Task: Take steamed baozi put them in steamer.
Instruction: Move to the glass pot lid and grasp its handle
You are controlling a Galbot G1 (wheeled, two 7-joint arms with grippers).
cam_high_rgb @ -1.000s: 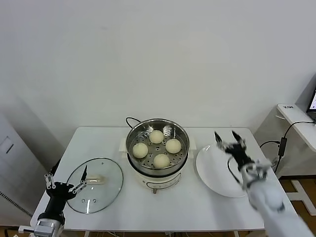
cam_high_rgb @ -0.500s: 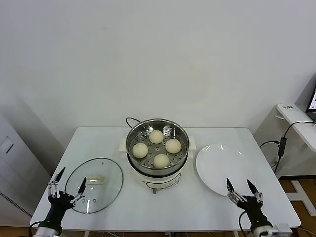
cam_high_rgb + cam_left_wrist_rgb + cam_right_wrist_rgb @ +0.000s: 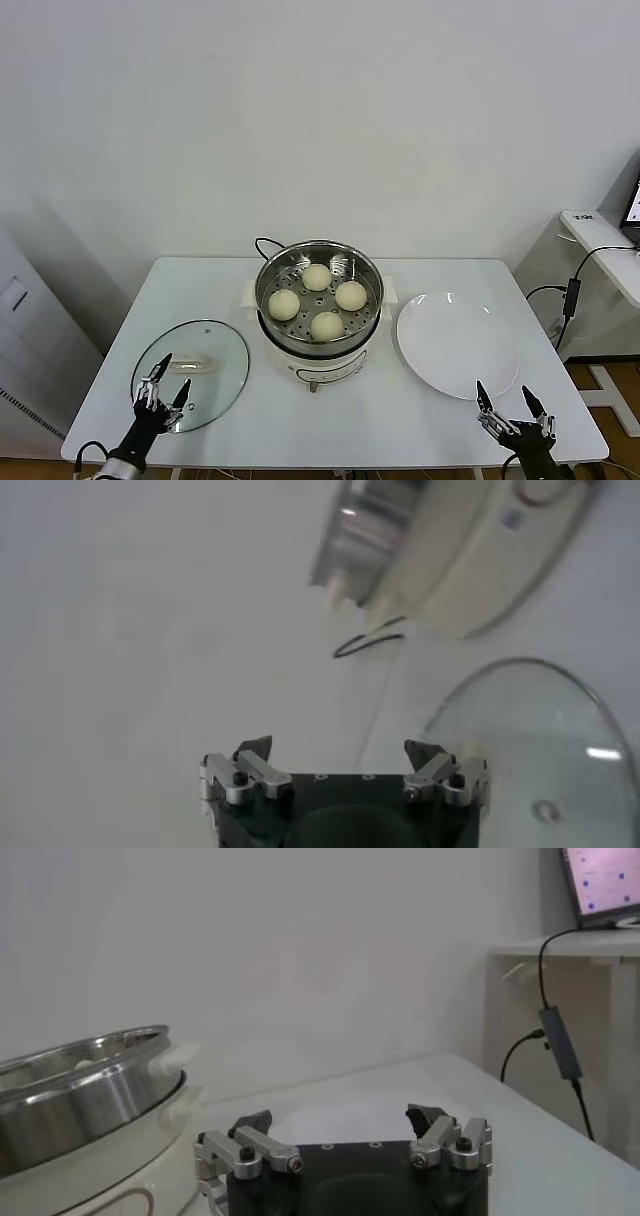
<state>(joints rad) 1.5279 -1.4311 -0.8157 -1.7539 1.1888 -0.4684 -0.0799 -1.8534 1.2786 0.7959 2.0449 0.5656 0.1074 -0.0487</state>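
Four steamed baozi (image 3: 317, 300) in upright steamer (image 3: 319, 262) — claws low, apart

A white table (image 3: 400, 420) carries the steamer (image 3: 318, 300) centrally, a glass lid (image 3: 192, 375) at eight o'clock, a white plate (image 3: 457, 345) at four.

Bright, even indoor light all round with only faint shadows on the table (image 3: 400, 410), small glints on the steamer (image 3: 318, 262) rim at 12 o'clock, and the left wrist view's pretty soft and smeary.
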